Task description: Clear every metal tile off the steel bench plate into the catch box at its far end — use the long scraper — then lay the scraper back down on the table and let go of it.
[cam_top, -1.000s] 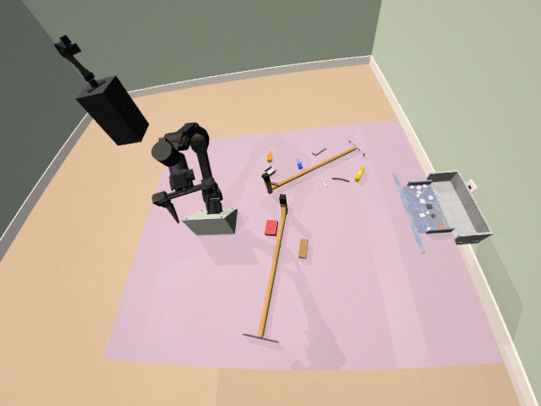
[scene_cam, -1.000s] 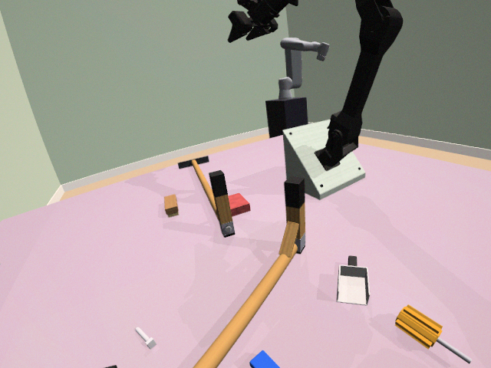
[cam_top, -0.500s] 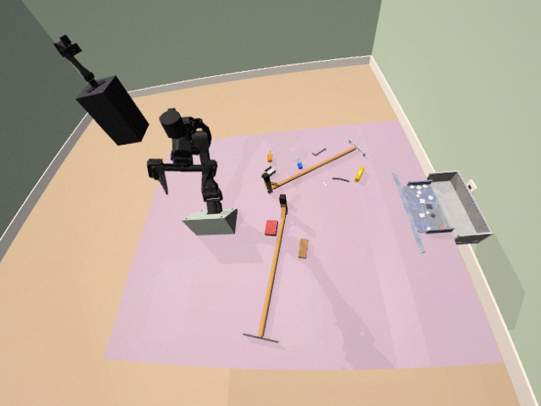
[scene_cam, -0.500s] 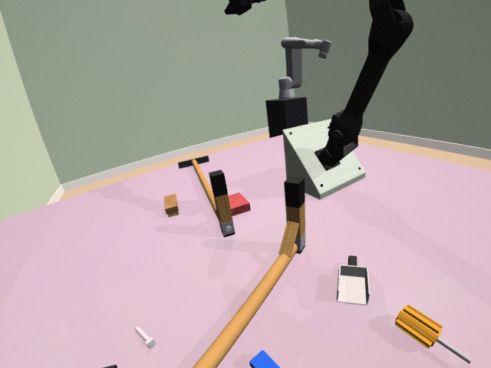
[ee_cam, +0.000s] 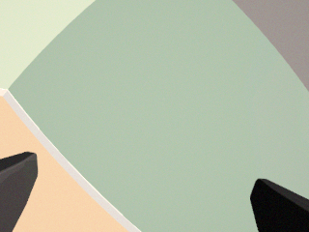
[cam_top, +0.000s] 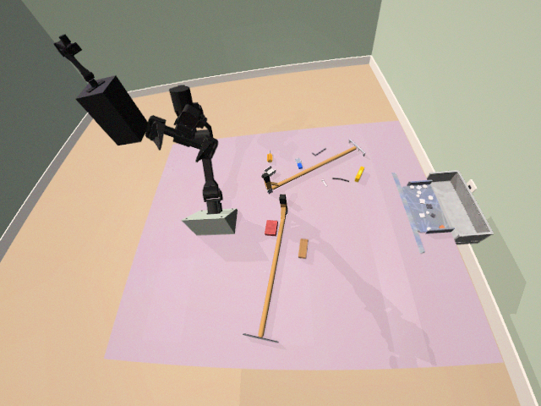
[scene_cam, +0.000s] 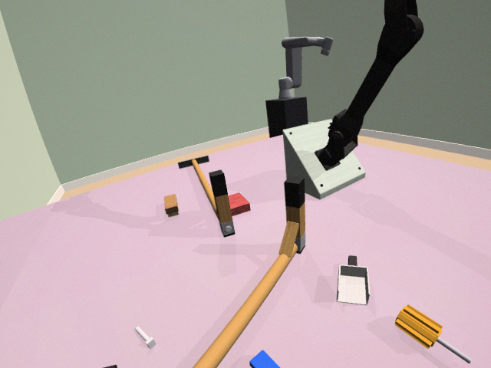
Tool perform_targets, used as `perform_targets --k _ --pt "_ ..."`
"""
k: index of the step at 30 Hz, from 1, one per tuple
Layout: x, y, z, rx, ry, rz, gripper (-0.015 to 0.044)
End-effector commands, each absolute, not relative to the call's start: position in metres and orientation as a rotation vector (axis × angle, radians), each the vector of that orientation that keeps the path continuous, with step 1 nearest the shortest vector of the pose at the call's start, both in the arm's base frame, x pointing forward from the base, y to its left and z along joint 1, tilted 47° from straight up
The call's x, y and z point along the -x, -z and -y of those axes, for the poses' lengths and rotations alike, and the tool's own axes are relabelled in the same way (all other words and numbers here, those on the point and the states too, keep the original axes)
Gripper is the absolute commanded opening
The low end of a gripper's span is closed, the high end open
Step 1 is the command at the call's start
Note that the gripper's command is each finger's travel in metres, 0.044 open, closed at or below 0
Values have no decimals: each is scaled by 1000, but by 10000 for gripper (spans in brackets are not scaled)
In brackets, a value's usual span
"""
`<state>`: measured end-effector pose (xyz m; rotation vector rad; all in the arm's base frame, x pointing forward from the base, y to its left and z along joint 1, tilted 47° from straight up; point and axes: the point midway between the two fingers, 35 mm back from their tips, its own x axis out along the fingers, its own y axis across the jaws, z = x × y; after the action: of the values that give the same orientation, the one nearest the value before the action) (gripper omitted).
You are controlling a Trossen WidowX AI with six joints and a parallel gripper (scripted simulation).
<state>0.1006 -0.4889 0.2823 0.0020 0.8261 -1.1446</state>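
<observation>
The steel bench plate (cam_top: 412, 208) has low side walls and bears several small white and dark tiles and an orange one (cam_top: 441, 227). The grey catch box (cam_top: 483, 222) adjoins its far end; no tiles are discernible inside. Two long wooden-handled tools lie on the pink surface, each with an upright black-topped grip: one with a wide dark blade (cam_top: 272, 275) (scene_cam: 203, 179), one with a pale crosswise head (cam_top: 314, 167) (scene_cam: 253, 304). Which is the scraper is unclear. My gripper (cam_top: 178, 154) (ee_cam: 147, 168) is open and empty, raised beside the arm's base, away from both tools.
A red block (cam_top: 271, 227) (scene_cam: 238, 203) and brown block (cam_top: 303, 248) (scene_cam: 170, 203) flank the dark-bladed tool. A dustpan (cam_top: 269, 171) (scene_cam: 353, 289), orange screwdriver (cam_top: 269, 157) (scene_cam: 418, 325), blue item (cam_top: 299, 165) (scene_cam: 263, 360) and yellow item (cam_top: 359, 173) lie around the other.
</observation>
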Motion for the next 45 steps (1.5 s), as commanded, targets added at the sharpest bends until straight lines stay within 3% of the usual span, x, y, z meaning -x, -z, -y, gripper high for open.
perform_targets --k 1,22,45 --pt "-104 -316 488 122 1183 -800 440" --pt "-109 -460 462 593 1380 -671 440" --pt "-88 -603 378 950 1668 -485 440"
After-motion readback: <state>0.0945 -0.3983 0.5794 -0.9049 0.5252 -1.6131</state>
